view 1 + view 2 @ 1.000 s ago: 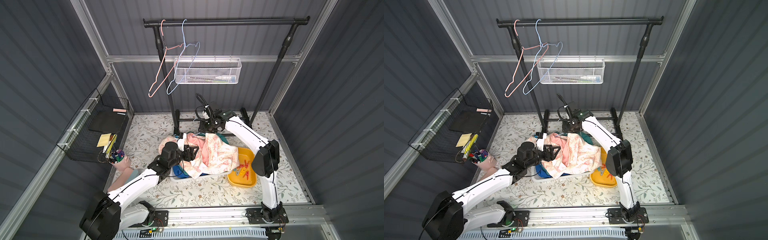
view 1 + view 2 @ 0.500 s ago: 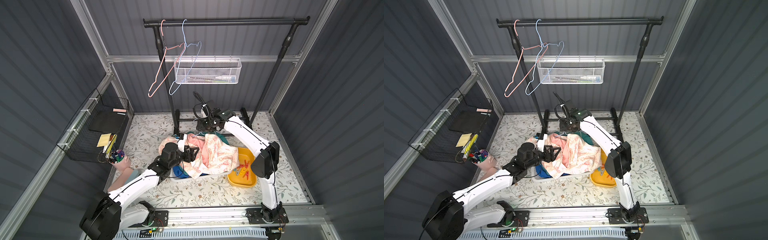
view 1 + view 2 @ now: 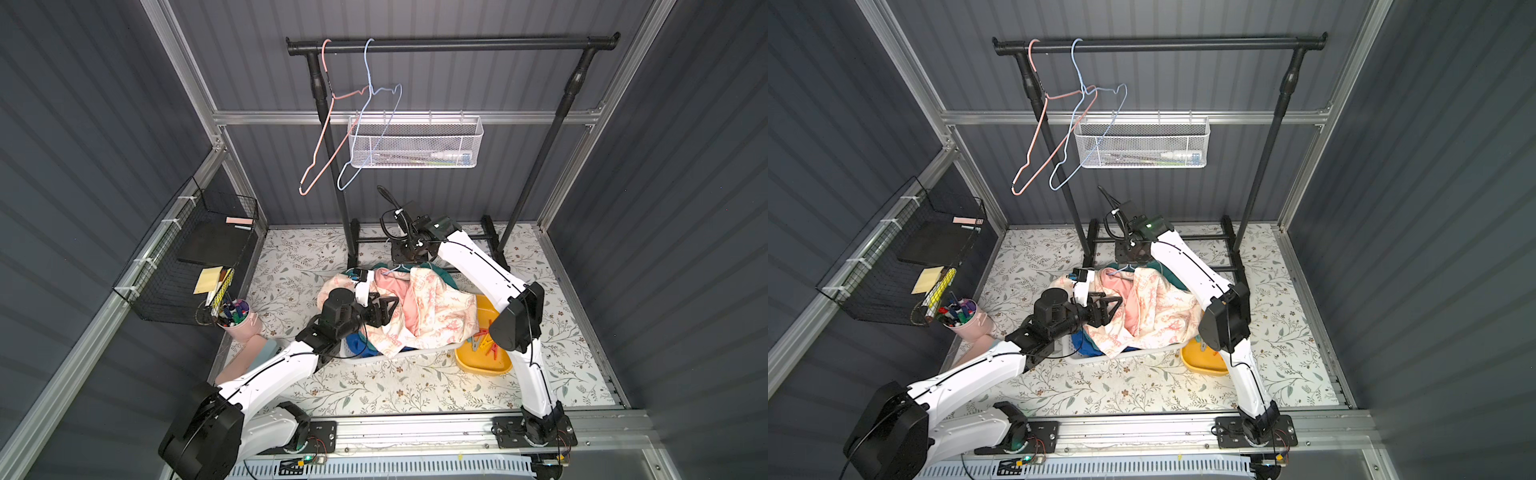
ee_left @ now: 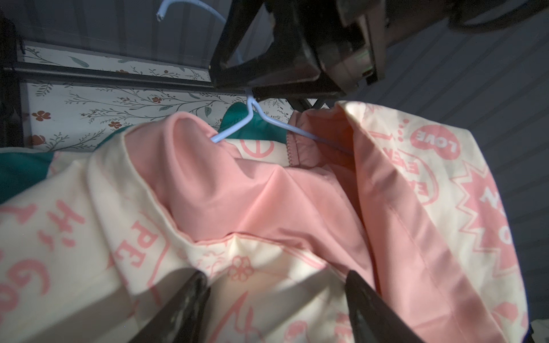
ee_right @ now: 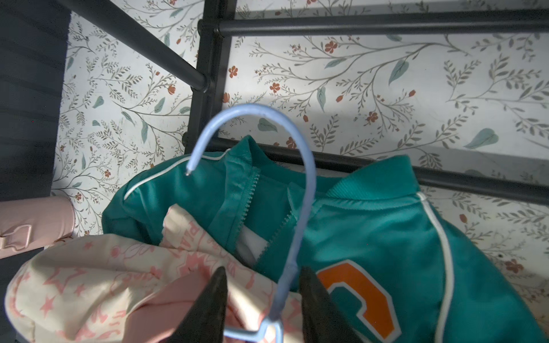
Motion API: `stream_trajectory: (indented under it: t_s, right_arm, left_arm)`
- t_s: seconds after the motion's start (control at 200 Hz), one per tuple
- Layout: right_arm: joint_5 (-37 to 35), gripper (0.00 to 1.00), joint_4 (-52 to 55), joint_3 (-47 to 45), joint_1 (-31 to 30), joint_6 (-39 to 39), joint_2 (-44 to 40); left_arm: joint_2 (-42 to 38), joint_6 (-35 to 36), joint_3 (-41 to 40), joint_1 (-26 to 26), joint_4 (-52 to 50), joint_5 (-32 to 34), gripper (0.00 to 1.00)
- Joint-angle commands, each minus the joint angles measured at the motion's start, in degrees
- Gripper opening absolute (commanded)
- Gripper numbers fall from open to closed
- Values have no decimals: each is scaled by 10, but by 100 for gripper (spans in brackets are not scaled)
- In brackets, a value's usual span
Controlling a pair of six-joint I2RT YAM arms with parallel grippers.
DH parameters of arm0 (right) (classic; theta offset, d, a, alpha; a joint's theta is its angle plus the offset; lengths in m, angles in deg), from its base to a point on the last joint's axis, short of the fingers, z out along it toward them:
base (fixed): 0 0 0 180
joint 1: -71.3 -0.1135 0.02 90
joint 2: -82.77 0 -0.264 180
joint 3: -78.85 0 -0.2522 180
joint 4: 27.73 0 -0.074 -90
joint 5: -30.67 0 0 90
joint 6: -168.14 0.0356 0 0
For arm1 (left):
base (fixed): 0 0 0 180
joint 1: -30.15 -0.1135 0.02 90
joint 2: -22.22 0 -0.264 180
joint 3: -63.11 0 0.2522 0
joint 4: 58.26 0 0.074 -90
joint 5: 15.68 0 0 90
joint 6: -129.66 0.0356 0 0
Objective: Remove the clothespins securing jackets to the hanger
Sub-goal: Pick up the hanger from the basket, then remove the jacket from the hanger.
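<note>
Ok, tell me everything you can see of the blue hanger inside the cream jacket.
The blue hanger is thin wire, light-blue coated, bare metal at the hook's tip. Its hook curves free, touching nothing. Below the twisted neck two arms run into the collar of the cream jacket, which hides the rest. The neck passes between the fingers of the right end effector, which stand apart; whether either touches it is unclear.

Top views bright, sharp; wrist views dim, cream jacket (image 4: 74,237) soft-focused.
</note>
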Motion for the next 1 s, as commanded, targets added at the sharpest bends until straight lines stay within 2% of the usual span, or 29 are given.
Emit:
stream_trajectory:
  t_s: [0.0, 0.16, 0.25, 0.46, 0.555, 0.725, 0.845, 0.996]
  right_arm:
    - [-14, 30, 27, 19, -5, 9, 5]
    - [-16, 13, 31, 18, -6, 11, 1]
    - [-17, 0, 26, 20, -8, 11, -10]
    - [-51, 0, 14, 27, -23, -10, -56]
    - [-73, 0, 8, 20, -34, -24, -84]
    - [-125, 0, -13, -8, -57, -51, -134]
    - [-168, 0, -37, -33, -76, -79, -164]
    - [-177, 0, -53, -41, -85, -96, -173]
  left_arm:
    - [2, 4, -16, 6, -4, -31, 75]
    - [10, 7, -4, 7, -8, -39, 77]
    - [4, 11, 34, 7, -42, -38, 80]
    - [-37, 40, 199, 8, -186, 22, 89]
    - [-36, 57, 279, 8, -268, 81, 92]
    - [2, 84, 365, 9, -391, 196, 95]
    - [26, 95, 391, 8, -416, 206, 93]
    - [56, 98, 416, 8, -426, 201, 89]
